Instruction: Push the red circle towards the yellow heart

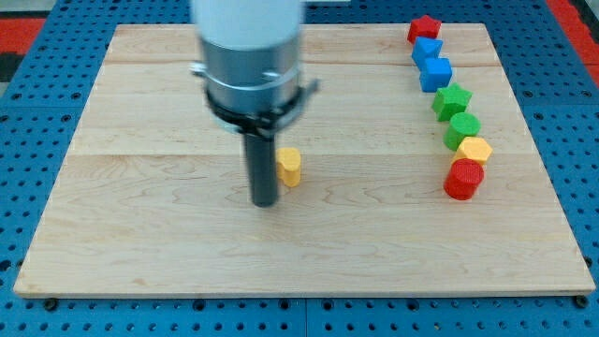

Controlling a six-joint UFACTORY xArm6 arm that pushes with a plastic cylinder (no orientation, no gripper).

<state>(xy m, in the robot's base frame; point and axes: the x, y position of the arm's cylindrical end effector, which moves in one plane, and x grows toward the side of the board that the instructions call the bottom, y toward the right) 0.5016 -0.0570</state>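
Note:
The red circle (463, 179) sits at the view's right, at the lower end of a curved row of blocks. The yellow heart (290, 167) lies near the board's middle, partly hidden by my rod. My tip (265, 202) rests on the board just left of and slightly below the yellow heart, close to it or touching it. The red circle is far to the right of my tip.
Above the red circle the row runs upward: a yellow hexagon (474, 150), a green circle (463, 127), a green star (452, 100), a blue block (435, 72), another blue block (427, 50), a red star (424, 28). The wooden board (140, 234) lies on a blue pegboard.

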